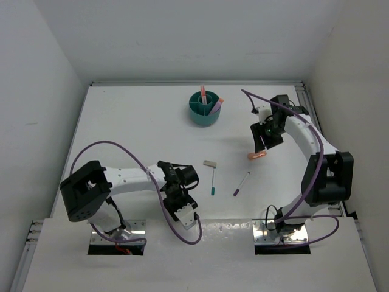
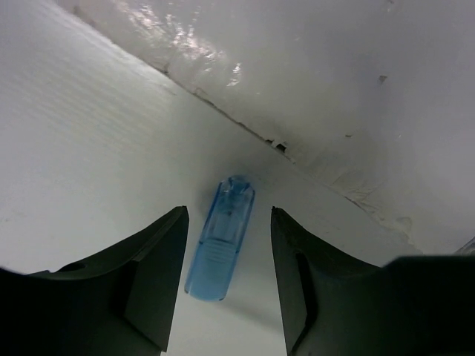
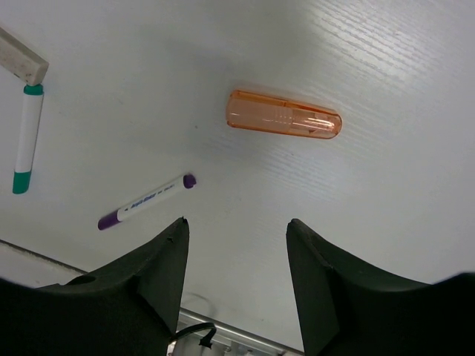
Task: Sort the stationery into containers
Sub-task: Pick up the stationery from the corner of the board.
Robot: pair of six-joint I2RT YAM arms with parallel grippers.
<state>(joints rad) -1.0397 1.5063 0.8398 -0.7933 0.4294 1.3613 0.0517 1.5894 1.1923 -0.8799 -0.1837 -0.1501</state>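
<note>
**Left gripper** (image 2: 228, 215): the jaws are held apart and straddle a short blue cylinder (image 2: 221, 241), which lies flat on the table (image 1: 140, 134) close to its near edge. A gap is seen on either side, so nothing is clamped.

**Right gripper** (image 3: 237, 226): the jaws are likewise apart and empty. A short orange cylinder (image 3: 284, 123) lies flat just ahead of them, crosswise to the fingers rather than between them.

**Handling:** both cylinders appear to be translucent hard plastic and are judged light, stiff and smooth. Being round, they may roll or squirt out of a pinch. A hold across the ribbed band is advised, with the pads square to the long axis.

**Further out:** a purple-ended pen (image 3: 146, 201), a teal-ended pen (image 3: 27, 141) and a grey-beige block (image 3: 18, 55) are left on the table. The teal cup (image 1: 205, 108) stands towards the far edge, well apart from both grippers, with some stationery already standing in it.
</note>
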